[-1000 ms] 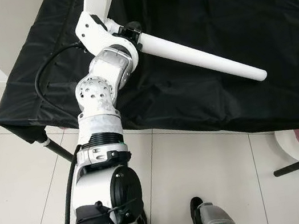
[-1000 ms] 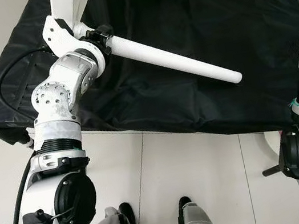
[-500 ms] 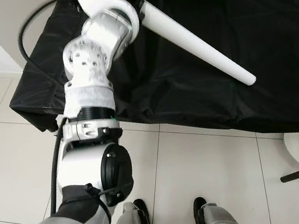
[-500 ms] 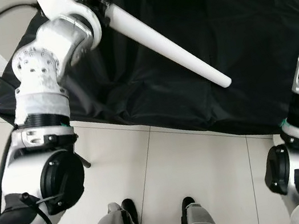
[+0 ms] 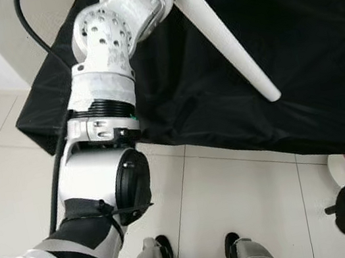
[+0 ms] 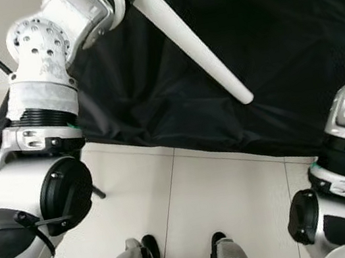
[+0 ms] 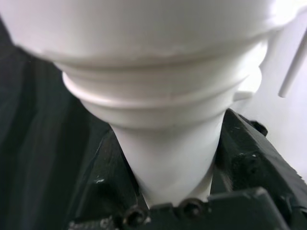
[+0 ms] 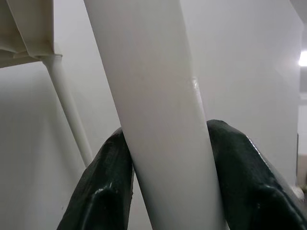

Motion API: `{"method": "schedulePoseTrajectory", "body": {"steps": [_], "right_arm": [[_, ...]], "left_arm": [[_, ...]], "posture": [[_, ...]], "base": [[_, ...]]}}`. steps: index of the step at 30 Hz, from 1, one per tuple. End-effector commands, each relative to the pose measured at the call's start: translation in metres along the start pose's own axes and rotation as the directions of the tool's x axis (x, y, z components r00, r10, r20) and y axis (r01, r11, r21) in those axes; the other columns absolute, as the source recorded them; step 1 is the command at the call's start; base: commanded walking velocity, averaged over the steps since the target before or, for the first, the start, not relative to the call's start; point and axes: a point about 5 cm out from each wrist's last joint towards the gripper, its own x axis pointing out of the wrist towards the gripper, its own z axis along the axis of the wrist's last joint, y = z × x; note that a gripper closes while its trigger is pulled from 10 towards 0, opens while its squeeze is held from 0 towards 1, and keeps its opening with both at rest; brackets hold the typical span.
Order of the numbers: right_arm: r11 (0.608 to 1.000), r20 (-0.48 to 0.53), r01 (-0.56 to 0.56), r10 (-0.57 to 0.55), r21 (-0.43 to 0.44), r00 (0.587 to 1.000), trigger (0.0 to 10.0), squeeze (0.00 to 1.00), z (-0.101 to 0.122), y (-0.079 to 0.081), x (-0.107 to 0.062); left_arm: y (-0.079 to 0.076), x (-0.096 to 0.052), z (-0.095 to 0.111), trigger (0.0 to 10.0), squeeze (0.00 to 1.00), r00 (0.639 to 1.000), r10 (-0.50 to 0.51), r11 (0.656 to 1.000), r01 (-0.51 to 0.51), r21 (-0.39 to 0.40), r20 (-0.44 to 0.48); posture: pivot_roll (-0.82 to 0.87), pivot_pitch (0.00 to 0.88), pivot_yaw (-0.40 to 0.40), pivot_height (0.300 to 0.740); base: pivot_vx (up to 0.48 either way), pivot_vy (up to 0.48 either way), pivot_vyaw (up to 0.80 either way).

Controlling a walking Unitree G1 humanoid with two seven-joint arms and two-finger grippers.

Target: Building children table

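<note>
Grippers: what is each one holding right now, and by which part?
Left gripper clamps a white tapered plastic table leg at its narrow neck, just below the ribbed collar. Right gripper clamps another white table leg across its smooth shaft.

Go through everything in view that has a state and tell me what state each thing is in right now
Left gripper: shut on the table leg at its thick end.
Table leg: lifted, slanting down over the black cloth.
Right gripper: shut on a second white leg.
Black cloth: spread out, wrinkled, front edge hanging down.
</note>
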Motion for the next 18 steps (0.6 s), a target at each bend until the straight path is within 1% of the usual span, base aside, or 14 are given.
{"method": "schedulePoseTrajectory", "body": {"steps": [1, 2, 3, 5, 7, 8, 9, 10, 11, 12, 15, 16, 17, 18], "right_arm": [[0.989, -0.494, -0.143, 0.146, 0.044, 0.857, 0.0, 0.0, -0.094, 0.028, -0.063], [0.989, -0.494, -0.143, 0.146, 0.044, 0.857, 0.0, 0.0, -0.094, 0.028, -0.063], [0.986, -0.54, -0.152, 0.164, 0.067, 0.825, 0.0, 0.0, -0.102, 0.032, -0.072], [0.971, -0.629, -0.182, 0.238, 0.154, 0.74, 0.0, 0.0, -0.117, 0.048, -0.093], [0.928, -0.697, -0.226, 0.371, 0.295, 0.614, 0.0, 0.0, -0.125, 0.074, -0.116], [0.928, -0.697, -0.226, 0.371, 0.295, 0.614, 0.0, 0.0, -0.125, 0.074, -0.116], [0.9, -0.705, -0.227, 0.434, 0.373, 0.561, 0.0, 0.0, -0.125, 0.085, -0.125], [0.853, -0.692, -0.259, 0.519, 0.452, 0.501, 0.0, 0.0, -0.123, 0.099, -0.133], [0.853, -0.692, -0.259, 0.519, 0.452, 0.501, 0.0, 0.0, -0.123, 0.099, -0.133], [0.806, -0.677, -0.26, 0.588, 0.531, 0.443, 0.0, 0.0, -0.122, 0.11, -0.14], [0.633, -0.546, -0.366, 0.774, 0.682, 0.321, 0.0, 0.0, -0.106, 0.14, -0.152], [0.633, -0.546, -0.366, 0.774, 0.682, 0.321, 0.0, 0.0, -0.106, 0.14, -0.152], [0.588, -0.508, -0.391, 0.809, 0.708, 0.296, 0.0, 0.0, -0.101, 0.148, -0.154], [0.588, -0.508, -0.391, 0.809, 0.708, 0.296, 0.0, 0.0, -0.101, 0.148, -0.154]], "left_arm": [[-0.066, -0.031, 0.053, 0.0, 0.0, 0.842, -0.485, 0.865, 0.502, -0.016, 0.235], [-0.066, -0.031, 0.053, 0.0, 0.0, 0.842, -0.485, 0.865, 0.502, -0.016, 0.235], [-0.067, -0.031, 0.053, 0.0, 0.0, 0.841, -0.492, 0.863, 0.506, -0.005, 0.224], [-0.069, -0.03, 0.052, 0.0, 0.0, 0.842, -0.503, 0.859, 0.512, 0.007, 0.193], [-0.068, -0.026, 0.048, 0.0, 0.0, 0.856, -0.494, 0.868, 0.495, 0.037, 0.154], [-0.068, -0.026, 0.048, 0.0, 0.0, 0.856, -0.494, 0.868, 0.495, 0.037, 0.154], [-0.067, -0.025, 0.047, 0.0, 0.0, 0.862, -0.487, 0.873, 0.486, 0.046, 0.139], [-0.066, -0.024, 0.046, 0.0, 0.0, 0.866, -0.482, 0.876, 0.478, 0.062, 0.133], [-0.066, -0.024, 0.046, 0.0, 0.0, 0.866, -0.482, 0.876, 0.478, 0.062, 0.133], [-0.065, -0.024, 0.046, 0.0, 0.0, 0.87, -0.476, 0.879, 0.471, 0.067, 0.13], [-0.059, -0.022, 0.045, 0.0, 0.0, 0.888, -0.444, 0.896, 0.436, 0.085, 0.122], [-0.059, -0.022, 0.045, 0.0, 0.0, 0.888, -0.444, 0.896, 0.436, 0.085, 0.122], [-0.057, -0.021, 0.044, 0.0, 0.0, 0.893, -0.434, 0.901, 0.426, 0.085, 0.124], [-0.057, -0.021, 0.044, 0.0, 0.0, 0.893, -0.434, 0.901, 0.426, 0.085, 0.124]], "posture": [[-0.12, 0.129, 0.092, 0.74], [-0.12, 0.129, 0.092, 0.74], [-0.11, 0.136, 0.09, 0.74], [-0.1, 0.14, 0.091, 0.74], [-0.09, 0.15, 0.099, 0.74], [-0.09, 0.15, 0.099, 0.74], [-0.08, 0.151, 0.103, 0.74], [-0.07, 0.157, 0.104, 0.74], [-0.07, 0.157, 0.104, 0.74], [-0.07, 0.157, 0.104, 0.74], [-0.07, 0.166, 0.11, 0.74], [-0.07, 0.166, 0.11, 0.74], [-0.07, 0.17, 0.109, 0.74], [-0.07, 0.17, 0.109, 0.74]], "base": [[0.0, 0.0, 0.0], [0.0, 0.0, 0.0], [0.0, 0.0, 0.0], [0.0, 0.0, 0.0], [0.0, 0.0, 0.0], [0.0, 0.0, 0.0], [0.0, 0.0, 0.0], [0.0, 0.0, 0.0], [0.0, 0.0, 0.0], [0.0, 0.0, 0.0], [0.0, 0.0, 0.0], [0.0, 0.0, 0.0], [0.0, 0.0, 0.0], [0.0, 0.0, 0.0]]}}
